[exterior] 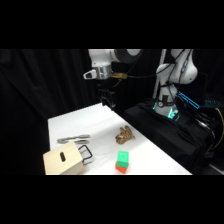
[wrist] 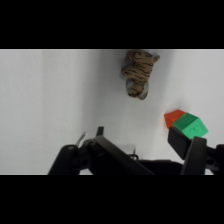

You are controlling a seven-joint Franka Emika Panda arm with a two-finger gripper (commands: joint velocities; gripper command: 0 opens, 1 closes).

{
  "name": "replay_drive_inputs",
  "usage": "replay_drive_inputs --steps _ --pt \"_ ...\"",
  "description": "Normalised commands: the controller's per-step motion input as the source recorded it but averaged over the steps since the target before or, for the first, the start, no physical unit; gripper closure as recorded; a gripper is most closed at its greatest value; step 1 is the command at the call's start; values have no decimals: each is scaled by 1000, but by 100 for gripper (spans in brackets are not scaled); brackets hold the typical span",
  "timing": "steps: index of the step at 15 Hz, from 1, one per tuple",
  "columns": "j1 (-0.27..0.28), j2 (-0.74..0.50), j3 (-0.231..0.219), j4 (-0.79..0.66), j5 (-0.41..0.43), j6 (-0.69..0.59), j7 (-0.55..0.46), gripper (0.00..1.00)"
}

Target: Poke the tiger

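A white robot arm's black two-finger gripper (exterior: 108,100) hangs high above the far edge of a white table (exterior: 70,122); its pincer is open. The tiger (exterior: 124,135), a small brown-tan striped animal figure, lies near the table's right edge, with a green block on top of a red block (exterior: 122,162) nearer the camera and metal tongs (exterior: 73,138) and a tan wooden box (exterior: 63,161) to the left. A good poke would probably mean descending squarely over the tiger and touching it gently, clear of the blocks.
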Motion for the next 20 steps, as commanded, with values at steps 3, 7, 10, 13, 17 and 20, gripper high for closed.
replay_drive_inputs --steps 3,7,10,13,17,20 --pt "-2 2 27 -14 7 24 48 0" --pt "42 -105 69 -203 38 132 95 0" --pt "59 -176 77 -339 -1 302 174 27" --pt "57 -149 59 -375 -4 432 184 44" --pt "42 -25 39 -340 -61 544 206 78" --pt "43 198 36 -263 -112 583 163 97"
